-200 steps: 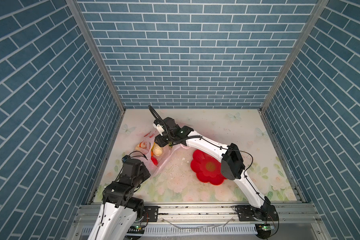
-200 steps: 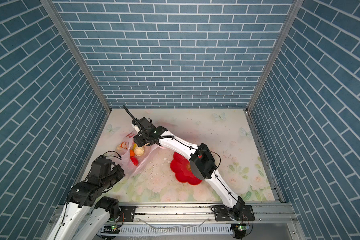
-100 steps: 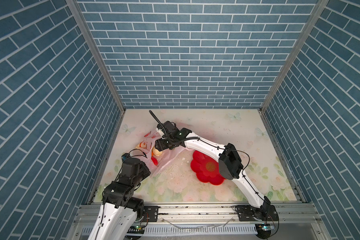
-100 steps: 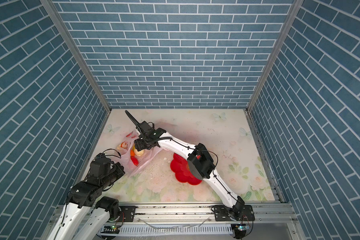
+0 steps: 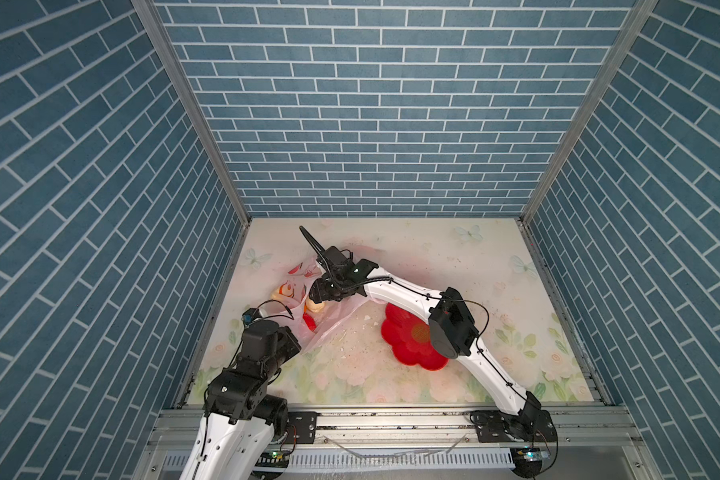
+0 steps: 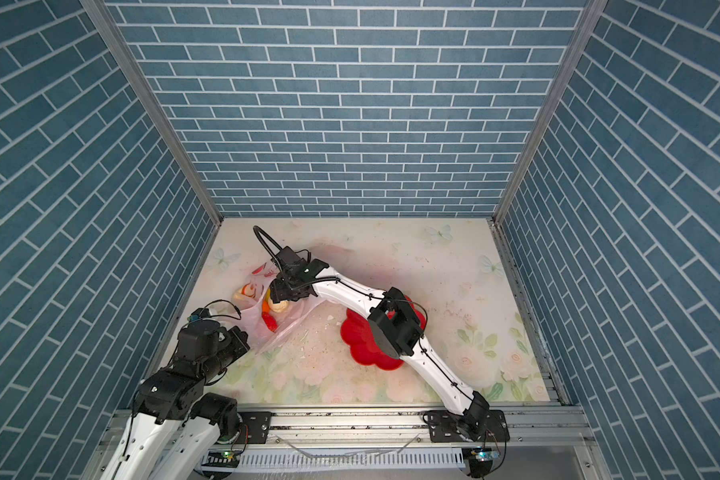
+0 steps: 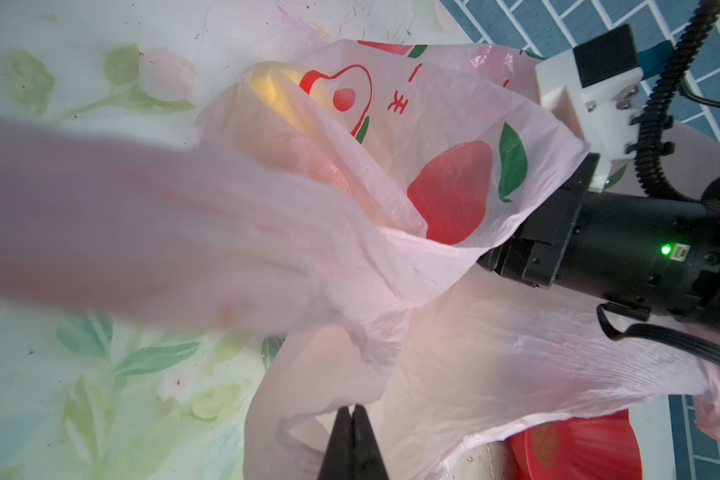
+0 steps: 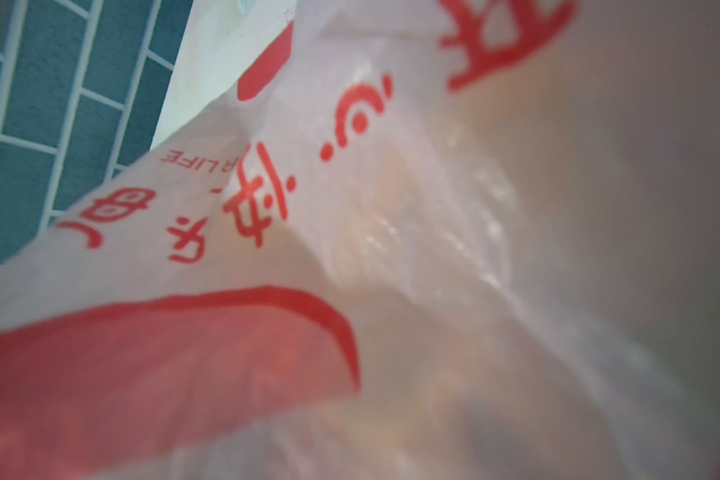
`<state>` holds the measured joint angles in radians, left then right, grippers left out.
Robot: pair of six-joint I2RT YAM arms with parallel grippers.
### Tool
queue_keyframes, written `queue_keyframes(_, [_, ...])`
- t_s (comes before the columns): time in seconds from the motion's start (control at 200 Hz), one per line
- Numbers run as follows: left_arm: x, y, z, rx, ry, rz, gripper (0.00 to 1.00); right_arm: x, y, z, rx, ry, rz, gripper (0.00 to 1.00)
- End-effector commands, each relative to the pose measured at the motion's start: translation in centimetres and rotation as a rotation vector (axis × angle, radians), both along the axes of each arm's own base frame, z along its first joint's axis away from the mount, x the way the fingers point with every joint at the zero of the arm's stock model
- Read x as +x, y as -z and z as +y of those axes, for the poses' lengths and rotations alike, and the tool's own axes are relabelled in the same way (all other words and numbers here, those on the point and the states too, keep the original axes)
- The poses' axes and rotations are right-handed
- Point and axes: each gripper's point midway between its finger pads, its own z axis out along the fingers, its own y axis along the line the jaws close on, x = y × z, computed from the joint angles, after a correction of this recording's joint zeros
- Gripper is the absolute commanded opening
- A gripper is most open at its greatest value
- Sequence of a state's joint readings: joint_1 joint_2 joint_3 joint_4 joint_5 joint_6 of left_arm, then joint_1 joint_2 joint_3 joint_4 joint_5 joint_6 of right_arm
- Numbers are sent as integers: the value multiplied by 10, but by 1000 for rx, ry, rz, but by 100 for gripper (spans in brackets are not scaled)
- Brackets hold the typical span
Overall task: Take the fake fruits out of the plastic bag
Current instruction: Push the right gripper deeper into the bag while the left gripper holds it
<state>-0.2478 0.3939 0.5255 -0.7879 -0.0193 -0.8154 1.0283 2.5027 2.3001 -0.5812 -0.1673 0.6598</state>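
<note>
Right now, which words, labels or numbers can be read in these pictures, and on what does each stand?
"LIFE": red print on the bag, right wrist view, turned; letters before it are unclear.
"一天": red print on the bag, left wrist view.
Other red characters on the bag: turned and blurred, not surely readable.
Top views: print too small.

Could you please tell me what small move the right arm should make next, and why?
Probably ease the right tool slightly deeper and close it on the cream fruit beside it, inside the plastic bag. The left tool pinches the bag taut, holding its mouth open; film hides the right tool's tips, so go slowly.
</note>
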Motion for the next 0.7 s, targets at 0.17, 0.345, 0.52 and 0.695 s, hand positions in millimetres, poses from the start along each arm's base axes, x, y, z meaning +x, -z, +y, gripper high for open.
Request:
queue_keyframes(0.17, [-3, 5, -5, -13, 29, -8, 0, 9, 10, 15, 42, 76, 45, 70])
queue_keyframes(0.345, [-4, 6, -5, -15, 33, -9, 0, 10, 18, 18, 43, 84, 60, 70])
queue_keyframes(0.52, [-5, 8, -5, -14, 36, -2, 0, 9, 29, 18, 32, 91, 74, 70])
queue_keyframes(0.695, [-4, 8, -6, -15, 37, -2, 0, 7, 40, 18, 21, 91, 96, 68])
